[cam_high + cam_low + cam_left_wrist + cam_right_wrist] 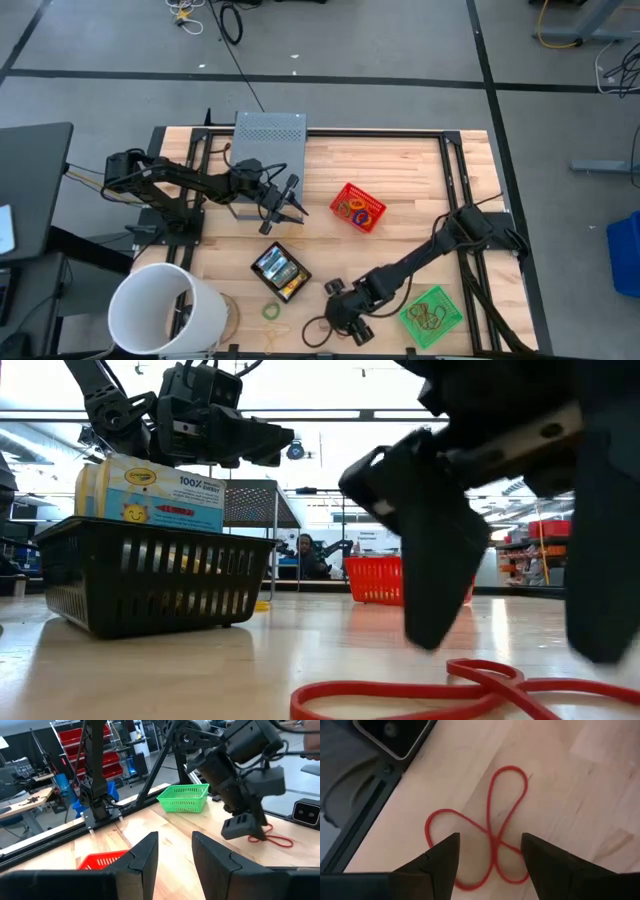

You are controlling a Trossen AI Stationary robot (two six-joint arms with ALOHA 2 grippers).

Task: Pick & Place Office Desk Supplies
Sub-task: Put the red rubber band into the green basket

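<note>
We see the right gripper (490, 865) poised half open over a twisted red rubber band (487, 827), gripping nothing; the left gripper (175, 857) hovers part-open and empty.

Bare tabletop (400, 170) along the far edge lets you pass; black basket (279, 271) and white bucket (165, 310) block the near-left corner.

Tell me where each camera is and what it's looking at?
High view: above the table, looking straight down; both arms show.
Low view: at table height, looking across; the right gripper looms over a red band.
Left wrist view: on the left arm, looking past its own fingers at the right arm.
Right wrist view: on the right arm, looking down between open fingers.
Shared: the red band appears in low and both wrist views.
</note>
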